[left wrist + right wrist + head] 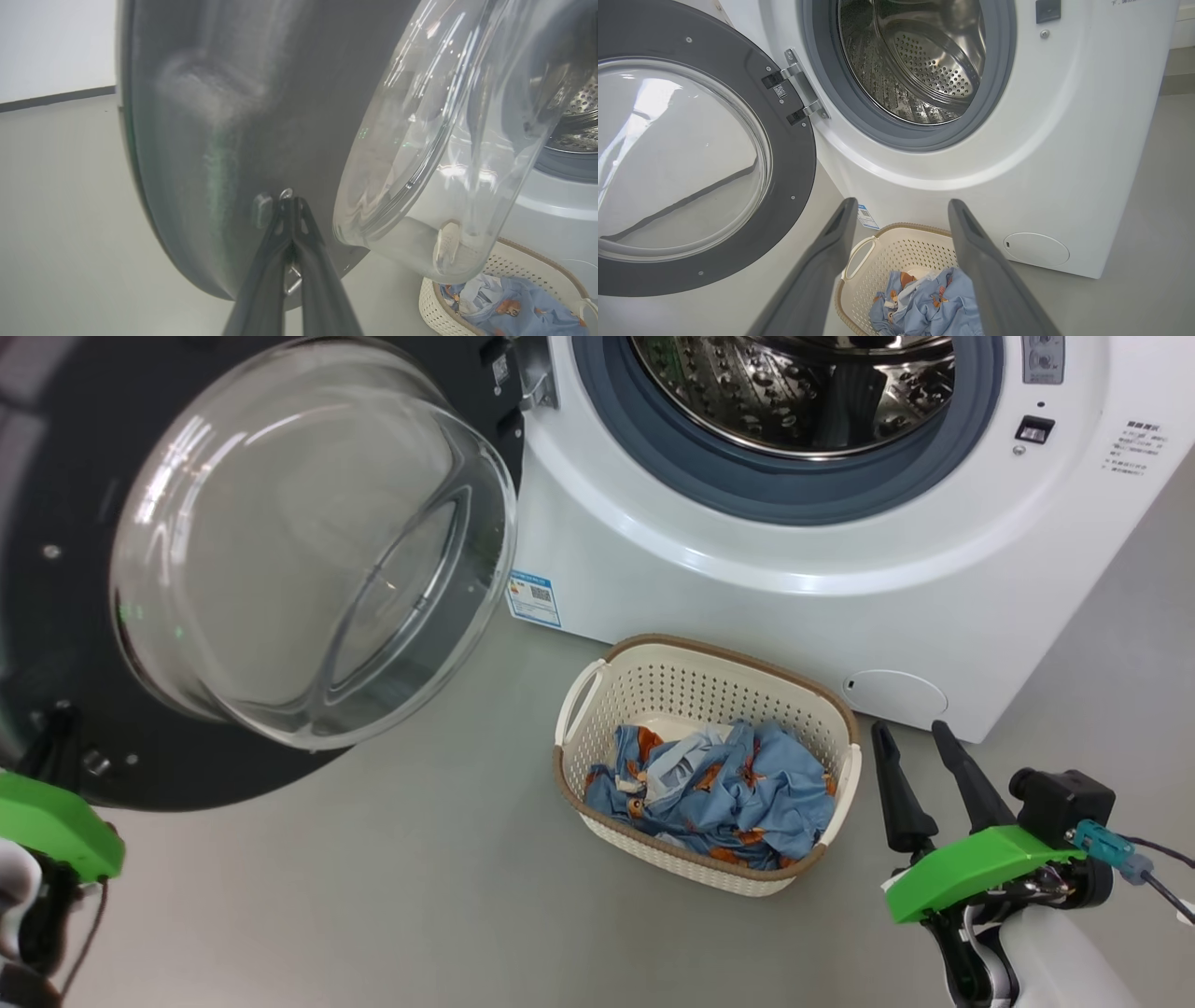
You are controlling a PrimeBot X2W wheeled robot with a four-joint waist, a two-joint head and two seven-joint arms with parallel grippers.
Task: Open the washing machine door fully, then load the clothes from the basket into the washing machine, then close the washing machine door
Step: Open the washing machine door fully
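The washing machine door (84, 747) stands swung open at the left, its clear glass bowl (308, 541) bulging toward me. My left gripper (56, 733) is shut, and its tips (292, 203) rest against the door's dark inner face (210, 140) near a small metal latch. The washing machine (747, 597) shows its bare steel drum (924, 70). On the floor in front of it, the cream basket (597, 709) holds the light blue bear-print clothes (719, 789). My right gripper (910, 737) hangs open just right of the basket, and looks down on the clothes (924, 303) between its fingers (902, 205).
Grey floor surrounds the basket. A round white flap (894, 695) sits low on the machine's front, and a blue sticker (534, 599) marks its lower left corner. The metal hinge (803, 88) joins the door to the machine. A white wall with a dark skirting (56, 98) lies beyond the door.
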